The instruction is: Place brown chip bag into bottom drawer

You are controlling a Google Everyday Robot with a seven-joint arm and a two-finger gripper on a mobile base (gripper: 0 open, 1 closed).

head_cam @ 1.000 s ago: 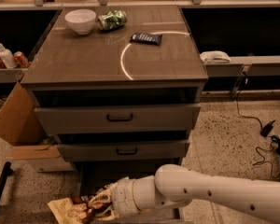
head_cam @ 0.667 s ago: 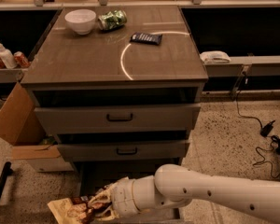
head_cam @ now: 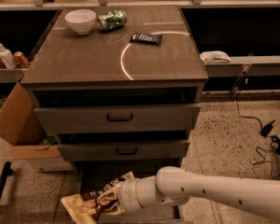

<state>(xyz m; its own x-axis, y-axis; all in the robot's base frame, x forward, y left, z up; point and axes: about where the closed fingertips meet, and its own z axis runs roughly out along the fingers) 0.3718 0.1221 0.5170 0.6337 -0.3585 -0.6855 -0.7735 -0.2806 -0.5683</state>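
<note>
Camera view: a cabinet [head_cam: 116, 59] of three drawers, with the bottom drawer [head_cam: 100, 174] pulled open. A white robot arm [head_cam: 214, 195] reaches in from the right. Its gripper [head_cam: 113, 199] sits at the drawer's front left corner, against the brown chip bag [head_cam: 86, 204], which overhangs the drawer's left edge. The gripper is clamped on the bag. This looks like the placing step. Next, the bag likely needs to move inward over the drawer before release.

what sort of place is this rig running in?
Probably a lab or office test area: drawer cabinet, cardboard box, loose cables on speckled floor. End effector is low, at the brown chip bag.
</note>
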